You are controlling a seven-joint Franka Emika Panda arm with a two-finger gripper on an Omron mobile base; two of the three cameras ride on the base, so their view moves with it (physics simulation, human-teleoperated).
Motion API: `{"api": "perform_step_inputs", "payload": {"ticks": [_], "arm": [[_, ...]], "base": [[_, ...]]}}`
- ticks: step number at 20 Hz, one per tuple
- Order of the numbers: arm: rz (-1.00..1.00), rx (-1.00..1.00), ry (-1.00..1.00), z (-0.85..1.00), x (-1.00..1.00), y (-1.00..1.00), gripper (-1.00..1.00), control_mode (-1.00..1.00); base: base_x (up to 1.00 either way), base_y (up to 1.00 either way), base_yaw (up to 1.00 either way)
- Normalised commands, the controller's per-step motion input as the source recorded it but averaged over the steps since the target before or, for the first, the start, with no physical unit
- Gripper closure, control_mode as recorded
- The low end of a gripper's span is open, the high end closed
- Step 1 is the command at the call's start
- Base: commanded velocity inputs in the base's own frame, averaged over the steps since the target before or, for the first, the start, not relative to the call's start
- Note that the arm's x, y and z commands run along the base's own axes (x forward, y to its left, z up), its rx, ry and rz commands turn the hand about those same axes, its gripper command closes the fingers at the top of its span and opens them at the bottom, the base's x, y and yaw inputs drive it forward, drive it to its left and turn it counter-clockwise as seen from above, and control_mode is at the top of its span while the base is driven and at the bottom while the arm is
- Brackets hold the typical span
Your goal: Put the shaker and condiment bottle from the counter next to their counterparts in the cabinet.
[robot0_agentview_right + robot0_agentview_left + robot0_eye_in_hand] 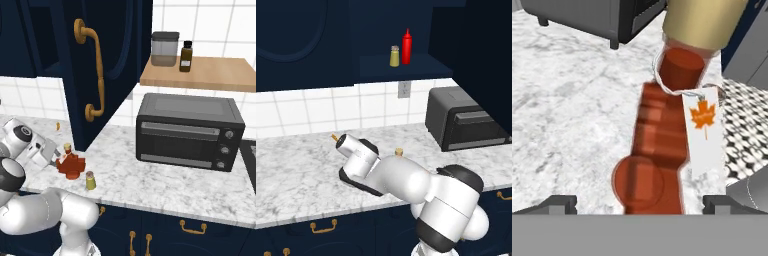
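Bottle (70, 165) stands on the counter (165, 182) near its front edge, squat and red-brown, with a tan cap. In the hand view the bottle (662, 145) lies right along the gripper's axis, its cap (699, 22) at the top and a white tag (703, 125) with an orange maple leaf hanging from the neck. The gripper (640, 202) is wide open, one fingertip low on each side of the bottle's body; whether either pad touches it is hard to say from these angles. From the right base view the gripper (54, 159) reaches in from the left, level with the bottle.

Just beside the bottle, toward the front edge, stands the shaker (90, 180), upright and apart from it. To the right of them sits a black toaster oven (187, 131). Up on the cabinet shelf (406, 70), the squeeze bottle (407, 47) and a second shaker (394, 56) stand side by side.
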Motion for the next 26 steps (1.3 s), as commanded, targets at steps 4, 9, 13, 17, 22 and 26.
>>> {"api": "perform_step_inputs", "payload": {"ticks": [4, 9, 13, 17, 22, 26], "arm": [[0.0, 0.0, 0.0, -0.13, 0.13, -0.11, -1.0, -1.0], [0.0, 0.0, 0.0, -0.16, 0.1, -0.06, 1.0, -1.0], [0.0, 0.0, 0.01, -0.12, 0.0, -0.04, 1.0, -1.0], [-0.01, 0.01, -0.02, -0.03, 0.12, -0.03, 1.0, -1.0], [0.12, 0.01, -0.05, 0.62, 0.0, -0.02, 1.0, -1.0], [0.16, 0.01, -0.06, 0.9, -0.36, -0.1, 1.0, -1.0]], "base": [[0.0, 0.0, 0.0], [0.0, 0.0, 0.0], [0.0, 0.0, 0.0], [0.0, 0.0, 0.0], [0.0, 0.0, 0.0], [0.0, 0.0, 0.0]]}}
